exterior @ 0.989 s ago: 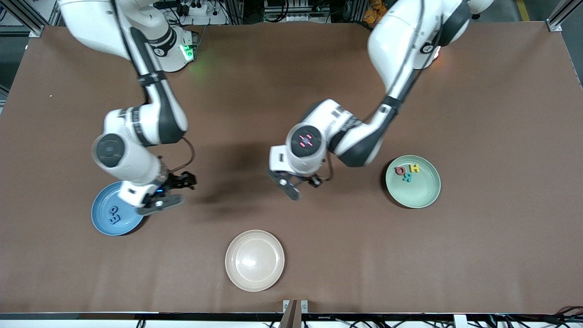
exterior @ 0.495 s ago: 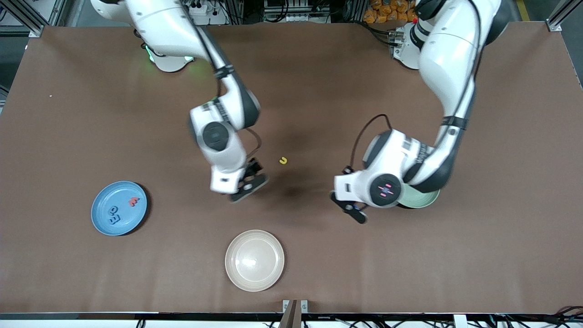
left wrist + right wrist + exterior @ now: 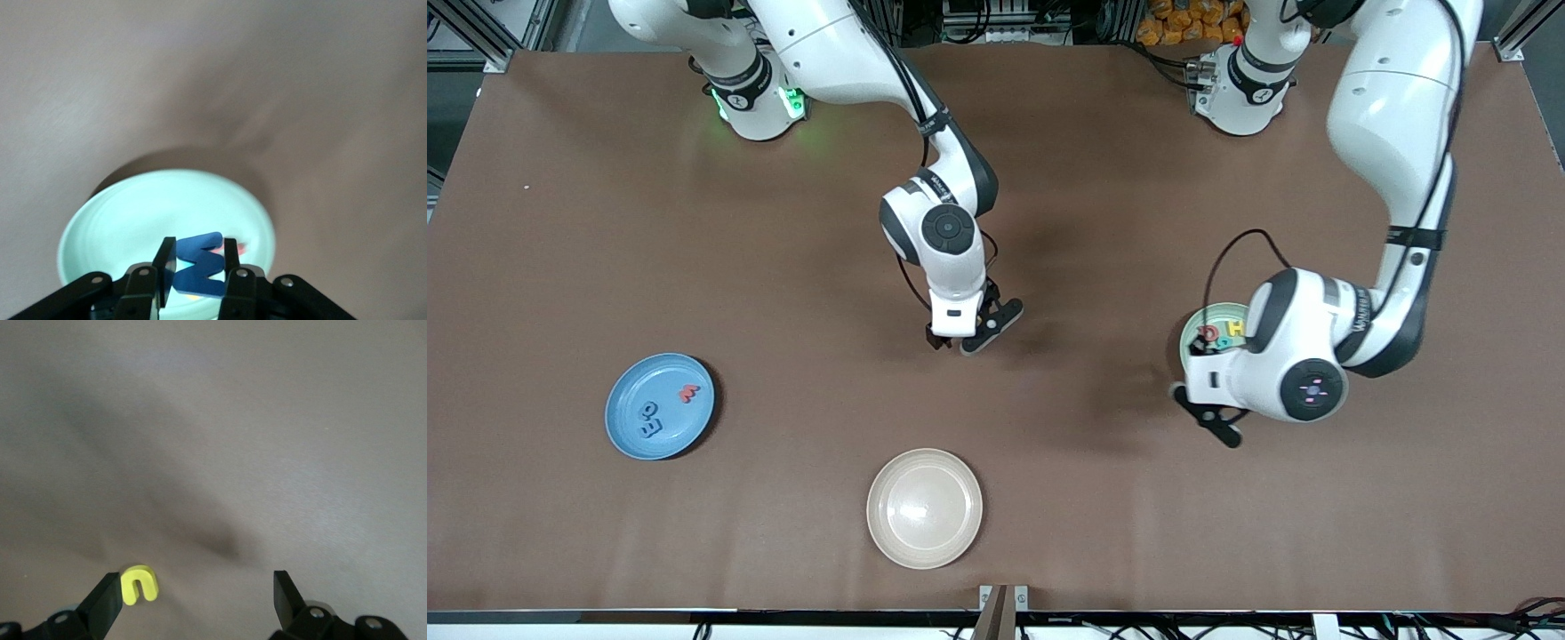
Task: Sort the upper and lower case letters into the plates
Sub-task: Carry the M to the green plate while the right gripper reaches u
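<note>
Left wrist view: left claw grips blue letter.

Brown matte tabletop fills nearly the whole frame. Aluminium framing at upper left corner; cables and orange items along top edge.

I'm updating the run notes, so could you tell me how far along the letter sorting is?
Done: three letters lie in the blue plate, three show in the mint plate. In hand: the left tool holds a blue letter over the mint plate. Left: the yellow letter on the table, between the open right tool fingers.
</note>
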